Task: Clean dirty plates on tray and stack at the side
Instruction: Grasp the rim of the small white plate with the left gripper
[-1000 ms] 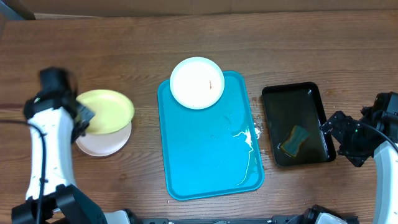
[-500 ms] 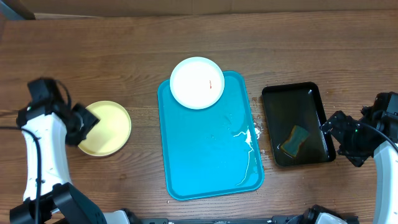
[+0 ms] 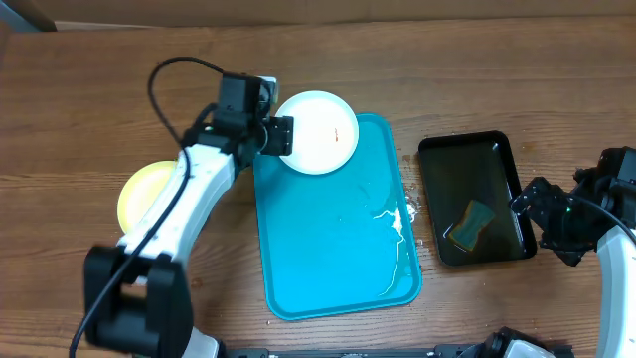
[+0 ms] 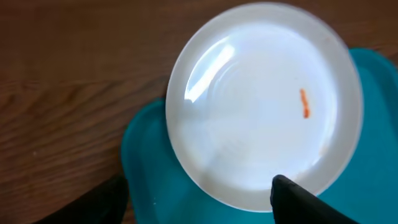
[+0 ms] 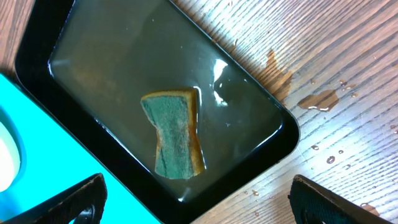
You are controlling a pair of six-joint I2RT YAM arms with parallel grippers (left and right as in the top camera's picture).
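Wood-grain surface runs under everything, and at the far-left corner of the turquoise tray point(image 3: 328, 268) sits a white plate point(image 3: 320, 134), its rim overhanging the tray edge. It carries an orange streak point(image 4: 304, 103), so it likely counts as dirty and sits there awaiting cleaning. The left gripper point(image 3: 286, 136) hangs at its left rim with jaws spread and nothing between them, seemingly lined up to take the overhanging edge. A wet white smear point(image 3: 395, 221) marks the tray's right side. Well apart to the left lies a yellow-green plate point(image 3: 139, 191), probably the stacking spot. To the right, the right gripper point(image 5: 198, 182) hovers wide open above a black tray point(image 3: 467, 149) where a sponge point(image 5: 174, 140) soaks.
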